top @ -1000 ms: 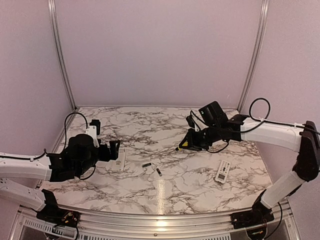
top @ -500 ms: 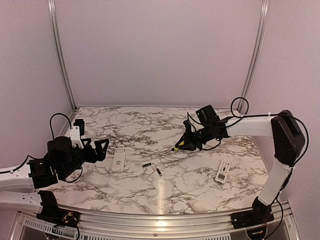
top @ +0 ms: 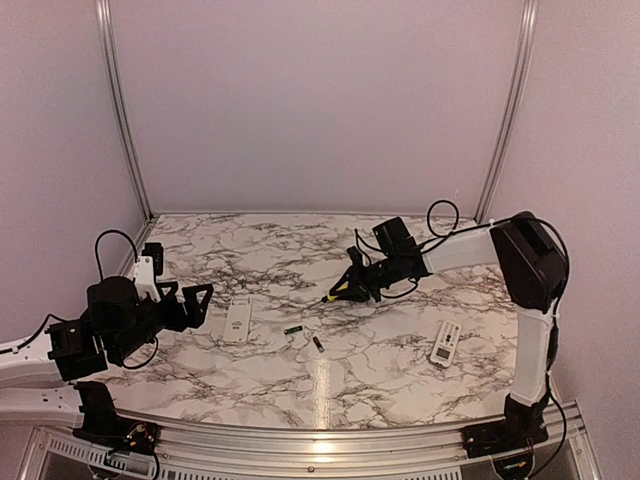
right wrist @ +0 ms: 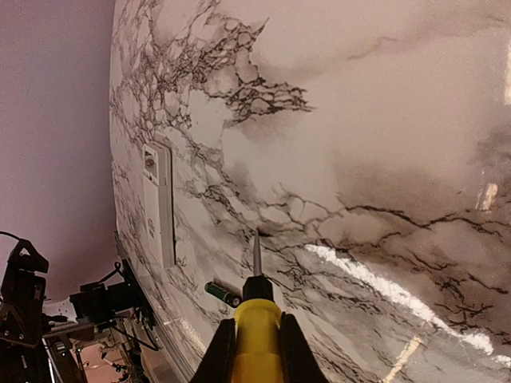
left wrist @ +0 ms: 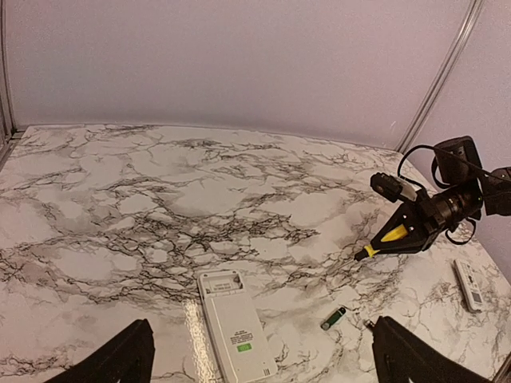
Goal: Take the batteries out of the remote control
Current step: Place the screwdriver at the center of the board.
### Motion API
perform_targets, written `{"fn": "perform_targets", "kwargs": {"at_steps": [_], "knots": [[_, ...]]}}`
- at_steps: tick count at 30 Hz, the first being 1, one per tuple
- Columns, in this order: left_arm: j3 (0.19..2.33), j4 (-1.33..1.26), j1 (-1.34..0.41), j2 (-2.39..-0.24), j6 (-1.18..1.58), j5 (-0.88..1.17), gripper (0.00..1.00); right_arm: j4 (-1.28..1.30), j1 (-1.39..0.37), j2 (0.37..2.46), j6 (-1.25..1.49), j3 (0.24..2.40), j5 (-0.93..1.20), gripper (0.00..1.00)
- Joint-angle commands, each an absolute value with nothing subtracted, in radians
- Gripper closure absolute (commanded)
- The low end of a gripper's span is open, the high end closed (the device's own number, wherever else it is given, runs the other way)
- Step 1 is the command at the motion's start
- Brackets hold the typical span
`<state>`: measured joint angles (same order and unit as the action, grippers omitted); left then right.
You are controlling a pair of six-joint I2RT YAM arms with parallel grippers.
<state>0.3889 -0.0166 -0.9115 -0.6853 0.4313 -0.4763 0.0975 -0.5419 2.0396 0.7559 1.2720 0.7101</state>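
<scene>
R hand (top: 355, 284) clamped on driver (right wrist: 257, 331); L hand (top: 195, 303) wide, empty, near remote (left wrist: 235, 331). Two batteries (top: 293, 329) lie on desk (top: 380, 365) just right of it. If more inside: L pins remote, tip in low, lever gently.

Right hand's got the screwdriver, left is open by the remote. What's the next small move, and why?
Probably lower the right hand and set the screwdriver down: two batteries already lie on the marble beside the remote, so the tool looks finished.
</scene>
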Motion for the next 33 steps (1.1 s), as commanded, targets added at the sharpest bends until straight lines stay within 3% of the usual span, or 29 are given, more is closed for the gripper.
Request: {"fn": "perform_targets", "kwargs": {"at_steps": [1,11,33], "knots": [[0.370,0.026,-0.916,-0.676,0.435,-0.468,0.01,0.075,-0.533,2.081,0.771,1.321,0.741,0.92],[0.374,-0.030,-0.916,-0.733,0.426,-0.458,0.01,0.155,-0.511,2.089,0.726,1.307,0.701,0.69],[0.368,-0.065,-0.916,-0.761,0.421,-0.431,0.01,0.437,-0.510,2.030,0.640,1.335,0.453,0.48]]}}
